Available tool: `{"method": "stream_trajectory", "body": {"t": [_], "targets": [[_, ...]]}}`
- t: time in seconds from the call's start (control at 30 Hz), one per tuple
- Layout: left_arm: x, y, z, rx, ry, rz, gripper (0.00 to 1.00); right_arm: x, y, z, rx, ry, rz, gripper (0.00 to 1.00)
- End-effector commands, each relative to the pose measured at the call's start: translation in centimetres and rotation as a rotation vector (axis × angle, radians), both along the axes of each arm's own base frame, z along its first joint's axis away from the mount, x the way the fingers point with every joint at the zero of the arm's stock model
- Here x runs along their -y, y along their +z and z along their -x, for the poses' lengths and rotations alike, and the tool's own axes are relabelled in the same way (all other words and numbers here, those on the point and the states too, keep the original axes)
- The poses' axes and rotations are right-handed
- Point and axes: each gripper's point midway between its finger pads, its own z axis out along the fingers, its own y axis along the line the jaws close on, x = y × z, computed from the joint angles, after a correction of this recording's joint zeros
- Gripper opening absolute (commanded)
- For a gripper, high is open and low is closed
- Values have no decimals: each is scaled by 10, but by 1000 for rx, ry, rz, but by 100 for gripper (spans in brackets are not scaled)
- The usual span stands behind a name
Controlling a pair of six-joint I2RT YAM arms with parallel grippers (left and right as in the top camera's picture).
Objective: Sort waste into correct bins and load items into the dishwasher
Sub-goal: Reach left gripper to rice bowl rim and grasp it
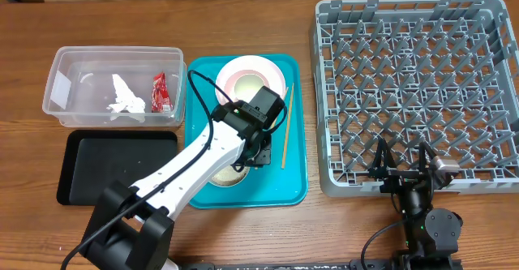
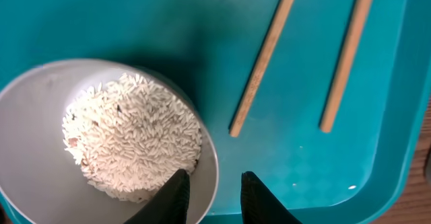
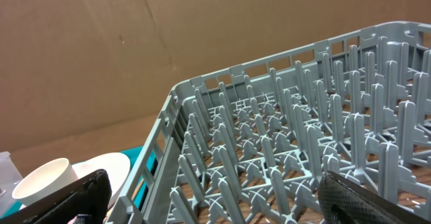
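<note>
One tub (image 1: 117,53), upper left, clear plastic, holding one crumpled white tissue (image 1: 126,98) and one red wrapper (image 1: 160,92). One black tray (image 1: 122,169) just below it, edges nearly touching. One teal tray (image 1: 296,185) at frame centre, carrying one pale plate (image 1: 243,66) at its top end, two chopsticks (image 2: 264,56) lying side by side and apart along its right side, and one bowl (image 2: 40,116) in its lower part, greyish white and heaped with white rice (image 2: 135,140). One white cup (image 3: 40,180) shows lower left in the right wrist view, beside the plate. One grey rack (image 1: 320,100) fills the right side, pegs upright, its right wall at the frame edge and only a narrow gap to the teal tray. Wood table (image 1: 324,237) shows along the bottom centre and across the top left. Left gripper (image 2: 217,197) is slightly parted, fingers straddling the bowl's rim, not pinching it. Right gripper (image 1: 402,163) is spread wide at the rack's lower edge, holding nothing.
</note>
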Motion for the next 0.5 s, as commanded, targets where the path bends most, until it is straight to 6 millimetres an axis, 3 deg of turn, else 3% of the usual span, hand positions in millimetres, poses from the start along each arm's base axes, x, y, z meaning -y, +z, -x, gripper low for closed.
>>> {"method": "stream_trajectory", "body": {"t": [0.0,0.2,0.47], "targets": [[-8,-12,6,-17,46,-23,28,1,-1,0,7,-6,7,100],[3,-21,12,-44,42,45,28,1,-1,0,7,-6,7,100],[-1,-34,16,-46,43,41,27,1,-1,0,7,-6,7,100]]}}
